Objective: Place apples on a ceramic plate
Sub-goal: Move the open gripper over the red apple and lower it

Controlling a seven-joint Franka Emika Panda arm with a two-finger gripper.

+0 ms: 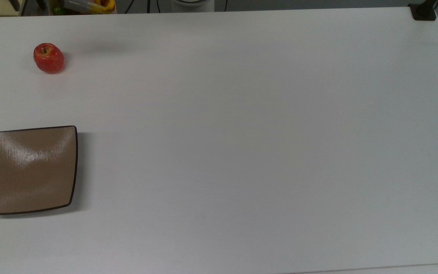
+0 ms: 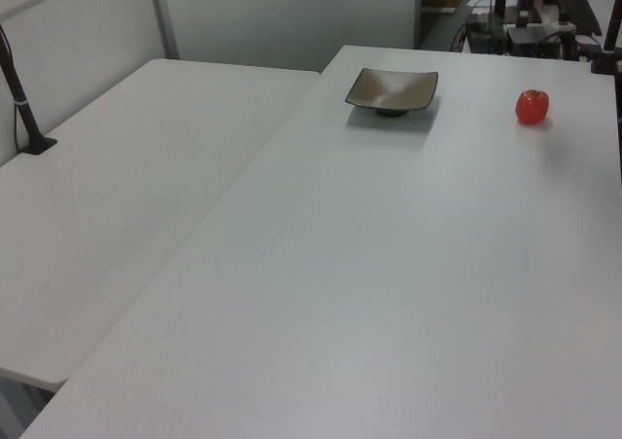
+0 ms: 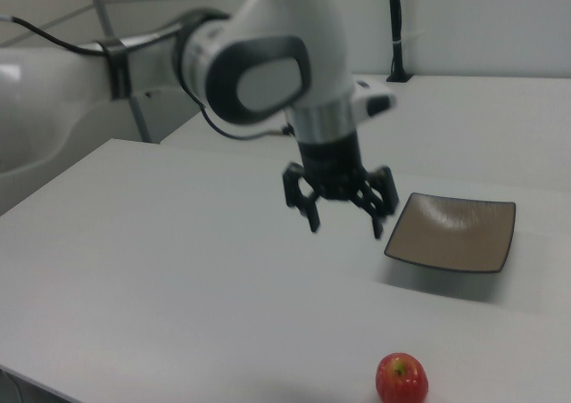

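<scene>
Gaping wide, empty jaws above table, apple apart

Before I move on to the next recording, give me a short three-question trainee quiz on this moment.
1. True or false: the apple already lies on the plate.
2. Multiple choice: in the right view, the gripper is
A) shut on the apple
B) open, in the air above the table
C) resting on the plate
3. Fill in: the plate's shape is ____.

Key: 1 false, the apple sits on the table apart from the plate. 2 B, its fingers are spread and hold nothing. 3 square.
</scene>
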